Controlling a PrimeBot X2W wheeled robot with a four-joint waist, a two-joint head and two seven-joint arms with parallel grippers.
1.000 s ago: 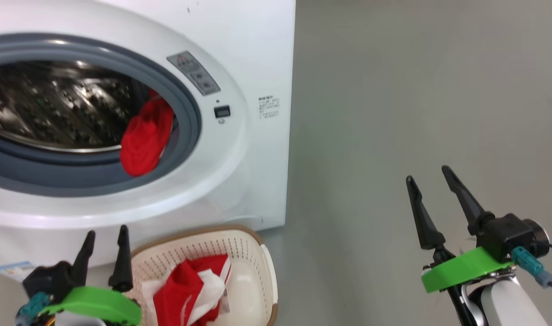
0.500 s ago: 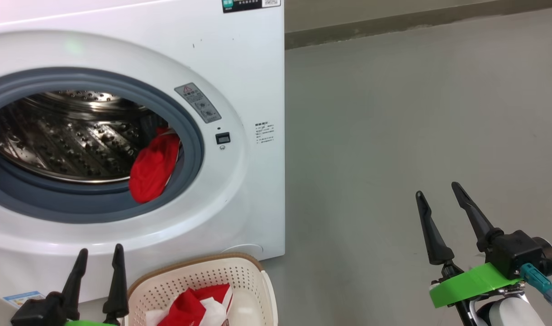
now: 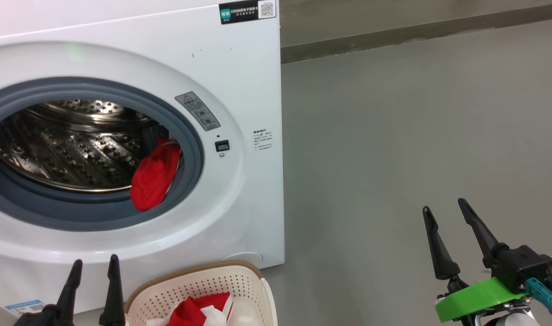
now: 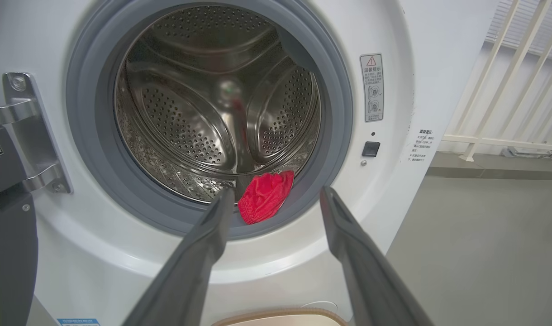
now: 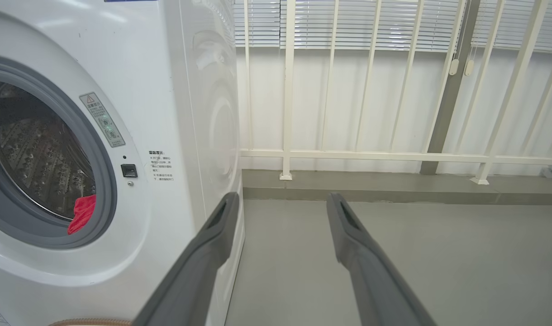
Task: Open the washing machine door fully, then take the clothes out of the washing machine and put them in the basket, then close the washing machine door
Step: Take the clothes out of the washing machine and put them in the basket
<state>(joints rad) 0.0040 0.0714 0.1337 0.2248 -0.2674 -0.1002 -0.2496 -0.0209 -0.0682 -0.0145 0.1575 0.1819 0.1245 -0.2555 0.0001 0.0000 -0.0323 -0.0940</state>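
Note:
The white washing machine [image 3: 240, 68] stands with its round mouth uncovered. One of the red clothes [image 3: 154, 176] hangs over the grey rubber ring at the drum's lower right [image 4: 265, 202]. The washing machine door [image 4: 7, 253] is swung aside at the far left on its metal hinge. Below the machine sits the cream basket [image 3: 199, 280], holding red and white clothes [image 3: 199, 310]. My left gripper [image 3: 96, 259] is open beside the basket, pointing at the drum [image 4: 277, 191], with nothing between its fingers. Over bare floor to the right, my right gripper [image 3: 443, 204] is open and holds nothing [image 5: 281, 195].
Grey floor [image 3: 393, 136] stretches to the right of the machine, ending at a low kerb [image 3: 393, 31]. Behind that stands a white railing with blinds [image 5: 393, 113]. A small blue label [image 3: 25, 307] sits low on the machine's front.
The head camera has tilted up, so the machine, the basket and both grippers sit lower in the picture. The red garment lies in the same spot and both grippers stay open.

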